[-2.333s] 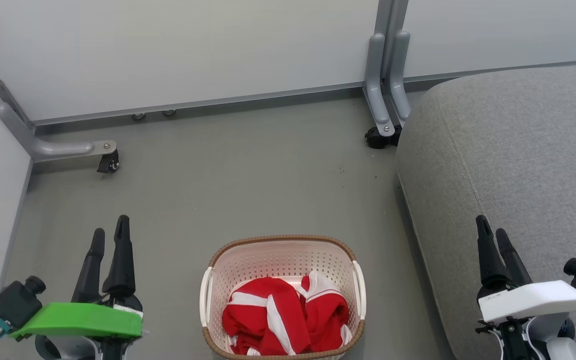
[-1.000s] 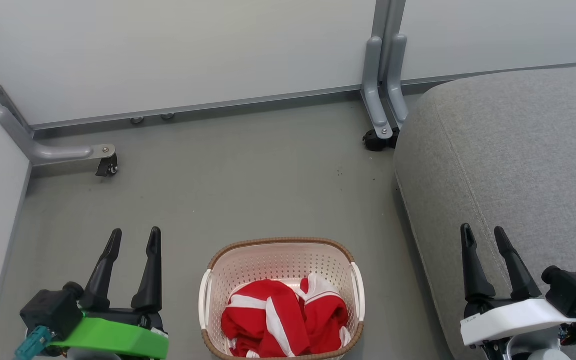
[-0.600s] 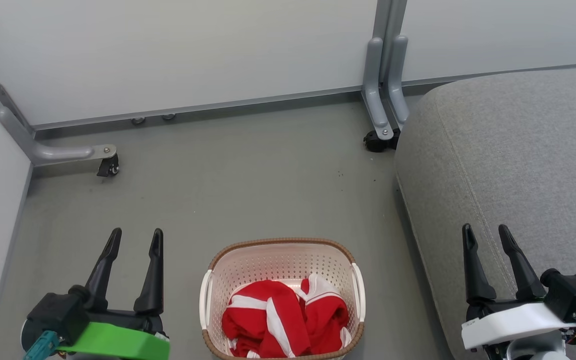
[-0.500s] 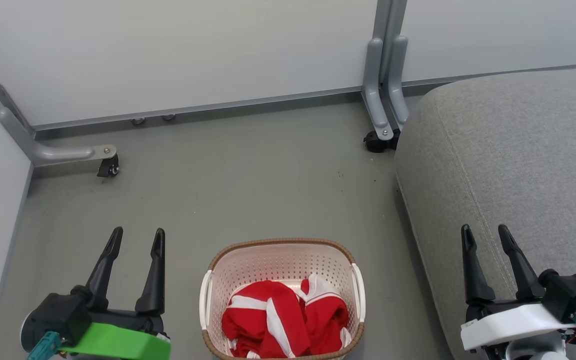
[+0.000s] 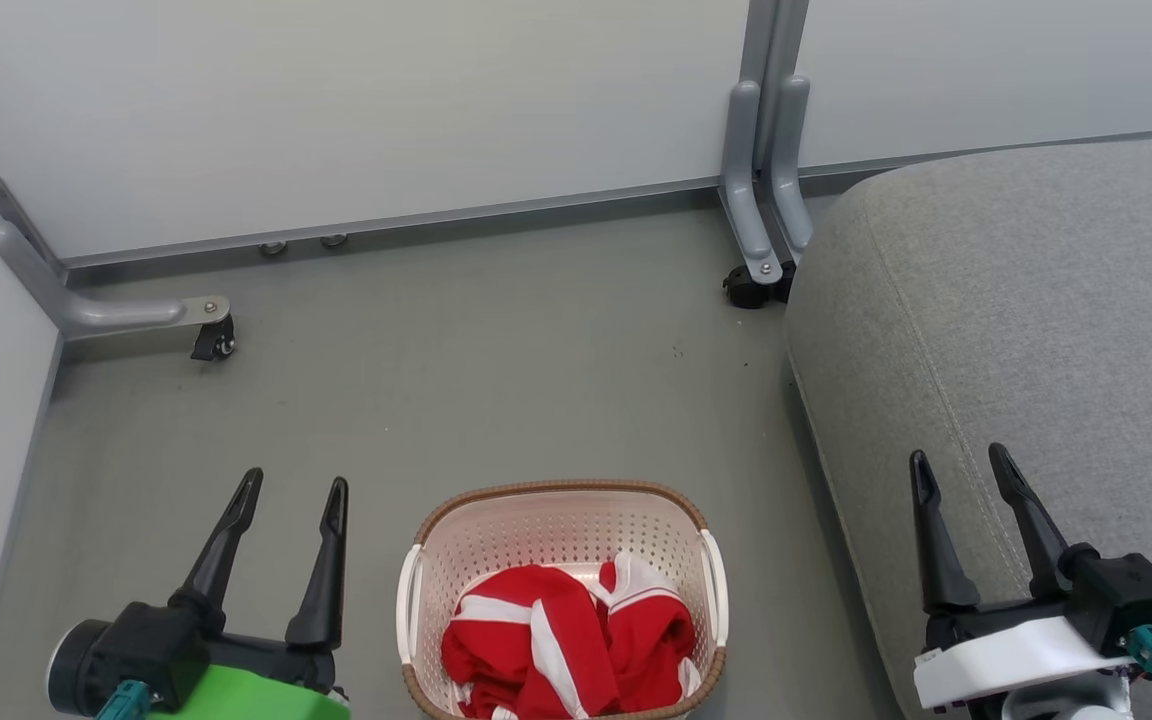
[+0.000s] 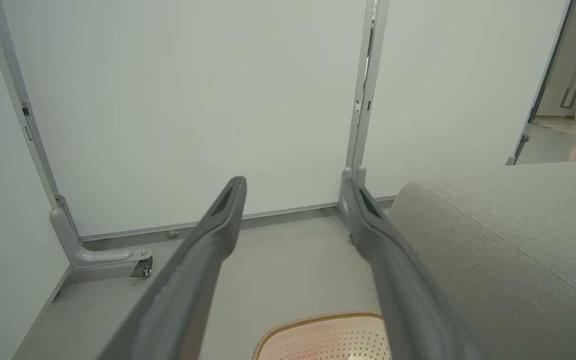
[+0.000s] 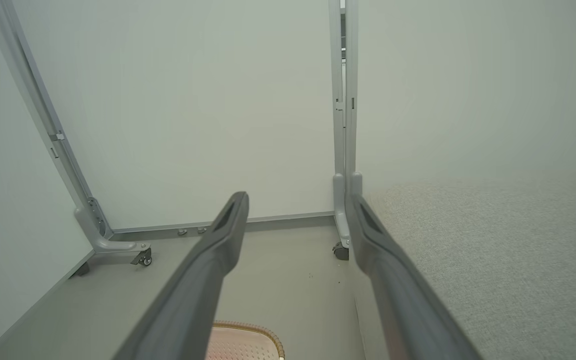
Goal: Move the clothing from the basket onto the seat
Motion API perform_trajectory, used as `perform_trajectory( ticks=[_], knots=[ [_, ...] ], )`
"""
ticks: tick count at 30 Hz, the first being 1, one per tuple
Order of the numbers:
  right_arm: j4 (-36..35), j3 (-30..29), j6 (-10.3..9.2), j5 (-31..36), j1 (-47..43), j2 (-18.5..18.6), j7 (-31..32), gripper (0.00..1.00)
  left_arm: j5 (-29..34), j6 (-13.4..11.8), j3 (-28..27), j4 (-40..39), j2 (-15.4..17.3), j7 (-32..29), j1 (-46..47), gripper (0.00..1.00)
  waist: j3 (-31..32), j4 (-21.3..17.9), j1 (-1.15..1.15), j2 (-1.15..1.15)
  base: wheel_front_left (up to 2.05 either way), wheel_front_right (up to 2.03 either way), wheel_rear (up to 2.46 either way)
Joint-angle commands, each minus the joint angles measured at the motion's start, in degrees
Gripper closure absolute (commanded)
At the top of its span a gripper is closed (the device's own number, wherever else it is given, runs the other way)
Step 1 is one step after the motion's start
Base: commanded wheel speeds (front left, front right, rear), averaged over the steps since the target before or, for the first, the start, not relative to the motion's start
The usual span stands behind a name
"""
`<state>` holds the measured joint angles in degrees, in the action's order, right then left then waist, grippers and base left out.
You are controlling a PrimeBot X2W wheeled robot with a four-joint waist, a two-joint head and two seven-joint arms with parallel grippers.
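Observation:
The cream perforated basket (image 5: 561,520) with a brown rim stands on the grey floor at the bottom middle of the head view. Inside it lies the clothing (image 5: 566,645), crumpled red fabric with white stripes. The large grey seat (image 5: 1026,300) fills the right side. My left gripper (image 5: 294,488) is open, left of the basket above the floor. My right gripper (image 5: 961,462) is open over the seat's near edge. The basket's rim (image 6: 318,320) peeks in at the bottom of the left wrist view, beside the seat (image 6: 508,240). Both the rim (image 7: 248,330) and the seat (image 7: 493,240) appear in the right wrist view too.
Pale partition panels (image 5: 336,100) close off the back and left. Their grey feet carry castors, one at the left (image 5: 211,340) and one by the seat's far corner (image 5: 751,285). Open grey floor (image 5: 496,350) lies between the basket and the panels.
Both grippers turned from edge-on to flat. They then settled lower in the head view, with the left one nearer the basket. Basket and clothing stayed put.

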<state>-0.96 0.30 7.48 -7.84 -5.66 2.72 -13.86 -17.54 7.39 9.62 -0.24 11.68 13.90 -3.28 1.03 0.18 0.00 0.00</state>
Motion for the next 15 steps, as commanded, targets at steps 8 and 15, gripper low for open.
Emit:
perform_trajectory(
  ticks=[8,15],
  knots=[
    [-1.06,0.46,0.01,3.96,-1.24,0.27,-1.2,0.0,3.06,0.18,1.03,0.06,1.01,1.12,-1.06,0.0,0.06,-0.12,0.0,0.0,0.0,0.0,0.0],
    [-1.5,0.36,0.01,4.59,-1.46,0.27,-1.39,0.0,3.19,0.18,1.38,0.03,1.17,1.29,-0.98,0.0,-0.36,0.04,0.0,0.0,0.0,0.0,0.0]
  ],
)
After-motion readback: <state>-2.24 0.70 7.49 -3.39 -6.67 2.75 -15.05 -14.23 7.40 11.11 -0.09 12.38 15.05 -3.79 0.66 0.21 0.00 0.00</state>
